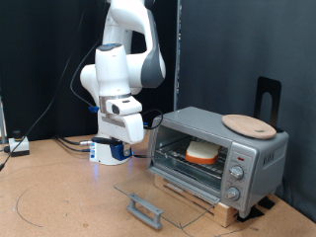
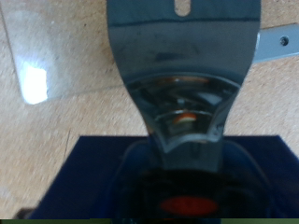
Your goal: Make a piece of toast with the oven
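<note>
The silver-grey oven point(image 1: 219, 155) stands on a wooden board at the exterior view's right. Its glass door point(image 1: 163, 193) lies open and flat in front of it, with the grey handle point(image 1: 145, 209) at its near edge. The piece of toast point(image 1: 202, 151), pale with an orange-brown crust, sits inside on the wire rack. My gripper point(image 1: 118, 148) hangs low by the arm's base, to the left of the oven and apart from it, with a grey metal piece held in it. In the wrist view the grey metal piece fills the middle, over the glass door point(image 2: 51, 51) and its handle point(image 2: 280, 42).
A flat round wooden plate point(image 1: 248, 124) lies on top of the oven. A black stand point(image 1: 269, 99) rises behind it. Cables and a small box point(image 1: 18, 146) lie at the exterior view's left. A dark curtain forms the backdrop.
</note>
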{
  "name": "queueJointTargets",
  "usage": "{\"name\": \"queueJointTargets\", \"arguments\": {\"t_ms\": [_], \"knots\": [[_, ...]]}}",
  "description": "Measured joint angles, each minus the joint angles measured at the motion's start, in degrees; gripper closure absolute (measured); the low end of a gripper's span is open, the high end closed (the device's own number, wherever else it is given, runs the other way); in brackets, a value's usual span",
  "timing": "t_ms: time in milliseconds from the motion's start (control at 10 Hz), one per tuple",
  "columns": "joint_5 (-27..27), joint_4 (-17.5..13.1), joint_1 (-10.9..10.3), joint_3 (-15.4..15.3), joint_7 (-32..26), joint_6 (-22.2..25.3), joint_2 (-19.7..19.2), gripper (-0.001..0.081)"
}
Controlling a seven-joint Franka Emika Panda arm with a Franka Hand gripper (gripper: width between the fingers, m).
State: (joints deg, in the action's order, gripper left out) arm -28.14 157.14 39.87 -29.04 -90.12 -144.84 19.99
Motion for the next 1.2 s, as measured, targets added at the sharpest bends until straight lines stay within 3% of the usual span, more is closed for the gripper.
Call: {"name": "queueJointTargets", "arguments": {"t_ms": [200, 400, 700, 900, 1200], "knots": [[-10.2, -0.3, -3.7, 3.7, -5.9, 2.4, 3.0, 0.041], [-15.0, -0.9, -5.6, 6.9, -9.0, 7.2, 7.1, 0.041], [-15.6, -2.5, -6.0, 8.9, -8.9, 14.4, 13.0, 0.041], [-14.9, -3.1, -6.0, 8.9, -8.4, 16.3, 16.5, 0.041], [-14.8, -2.7, -6.0, 8.8, -7.7, 18.3, 17.4, 0.041]]}}
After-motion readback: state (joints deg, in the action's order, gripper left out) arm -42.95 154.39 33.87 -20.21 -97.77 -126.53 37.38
